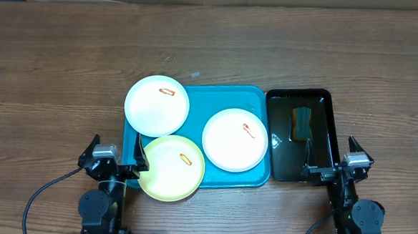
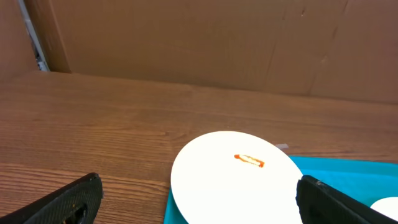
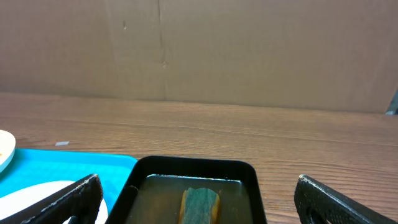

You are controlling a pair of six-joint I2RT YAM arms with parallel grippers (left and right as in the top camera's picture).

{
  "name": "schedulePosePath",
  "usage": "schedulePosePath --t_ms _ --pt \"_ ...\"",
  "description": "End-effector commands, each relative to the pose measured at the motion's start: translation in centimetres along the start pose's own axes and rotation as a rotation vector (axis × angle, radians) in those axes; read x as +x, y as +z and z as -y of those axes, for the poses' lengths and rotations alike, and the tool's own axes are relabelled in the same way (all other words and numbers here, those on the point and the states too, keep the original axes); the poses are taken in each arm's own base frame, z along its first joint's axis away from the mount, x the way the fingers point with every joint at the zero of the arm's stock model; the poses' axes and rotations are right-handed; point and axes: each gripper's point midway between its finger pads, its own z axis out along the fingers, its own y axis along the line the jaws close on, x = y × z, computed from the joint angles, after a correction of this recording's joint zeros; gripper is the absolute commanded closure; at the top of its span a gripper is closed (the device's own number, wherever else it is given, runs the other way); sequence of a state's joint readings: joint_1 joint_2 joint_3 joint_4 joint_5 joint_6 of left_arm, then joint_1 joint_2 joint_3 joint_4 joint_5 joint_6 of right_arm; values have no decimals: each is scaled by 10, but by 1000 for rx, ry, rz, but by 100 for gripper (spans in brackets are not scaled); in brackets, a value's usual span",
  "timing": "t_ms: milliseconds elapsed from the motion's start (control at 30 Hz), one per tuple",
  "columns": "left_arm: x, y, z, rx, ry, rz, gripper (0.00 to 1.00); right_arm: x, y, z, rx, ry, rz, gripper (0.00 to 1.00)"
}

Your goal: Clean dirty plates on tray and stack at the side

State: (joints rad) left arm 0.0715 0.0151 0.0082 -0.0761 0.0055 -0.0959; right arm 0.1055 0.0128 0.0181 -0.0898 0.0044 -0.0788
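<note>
1. The left gripper [image 1: 117, 159] and the right gripper [image 1: 332, 163] sit at the near edge of the table [image 1: 69, 52], jaws wide, holding nothing.
2. The pale green plate [image 1: 172, 168] is just beside the left gripper and hangs over the blue tray's [image 1: 256, 98] near rim. A bump could tip it off.
3. One white plate [image 1: 235, 140] lies flat in the tray. The other white plate [image 1: 156, 106] hangs over the far left corner (it might slide when wiped). All three have an orange smear.
4. The sponge [image 1: 302, 123] sits in the black tray [image 1: 328, 98], which looks wet, so it may drip.
5. The table is brown wood, with a cardboard wall [image 2: 217, 37] behind.
</note>
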Motion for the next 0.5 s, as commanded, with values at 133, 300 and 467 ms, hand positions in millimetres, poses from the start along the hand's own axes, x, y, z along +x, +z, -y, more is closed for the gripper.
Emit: schedulePosePath --t_ms 133,300,467 --pt "0 0 -1 -6 22 5 0 2 0 1 3 -1 4 0" --pt "0 0 -1 -6 23 5 0 2 0 1 3 -1 4 0" --pt "0 0 -1 -6 23 5 1 2 0 1 3 -1 4 0"
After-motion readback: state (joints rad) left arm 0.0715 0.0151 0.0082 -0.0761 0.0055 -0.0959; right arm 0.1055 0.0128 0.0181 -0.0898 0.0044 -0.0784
